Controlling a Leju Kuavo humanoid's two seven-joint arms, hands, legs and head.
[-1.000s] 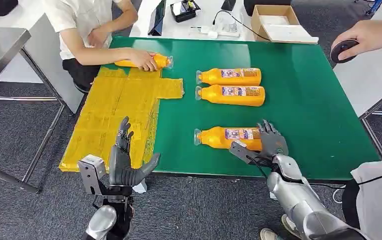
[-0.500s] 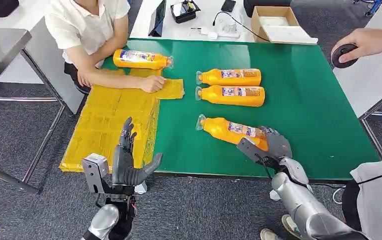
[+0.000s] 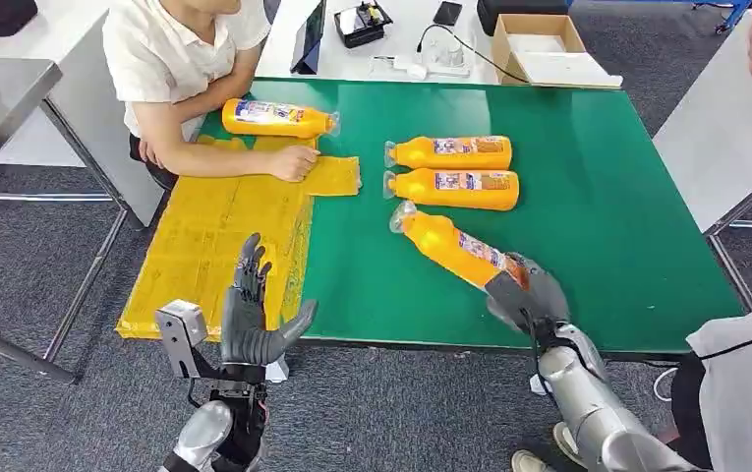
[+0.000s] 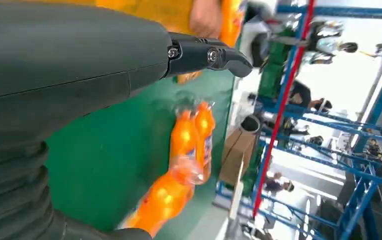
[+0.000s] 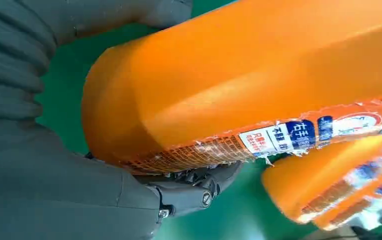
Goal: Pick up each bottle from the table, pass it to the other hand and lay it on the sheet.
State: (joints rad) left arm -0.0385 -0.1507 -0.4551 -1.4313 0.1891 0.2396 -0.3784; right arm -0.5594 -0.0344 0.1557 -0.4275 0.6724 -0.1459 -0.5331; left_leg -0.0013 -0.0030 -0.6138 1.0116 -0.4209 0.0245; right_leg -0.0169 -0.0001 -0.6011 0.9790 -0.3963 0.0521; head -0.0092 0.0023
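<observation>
Right hand (image 3: 527,295) grips the orange bottle (image 3: 455,248) by its base, cap end tilted up over the green table (image 3: 598,197) — keep that grip firm and swing it toward the left hand (image 3: 249,320), empty, fingers spread, beside the yellow sheet (image 3: 214,226).

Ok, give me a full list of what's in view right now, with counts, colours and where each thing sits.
Held bottle: one, orange, base in the right robot hand, neck angled up over the table.
Paired bottles: two, orange, lying side by side mid-table.
Far bottle: one, orange, lying at the sheet's far end.
Sheet: one, yellow, table's left side.
Table: one, green top.
Cardboard box: one, brown, white desk beyond.
Person: one, white shirt, hand on the sheet.
Left robot hand: grey, fingers spread, near the sheet's edge.
Right robot hand: grey, gripping the held bottle.
</observation>
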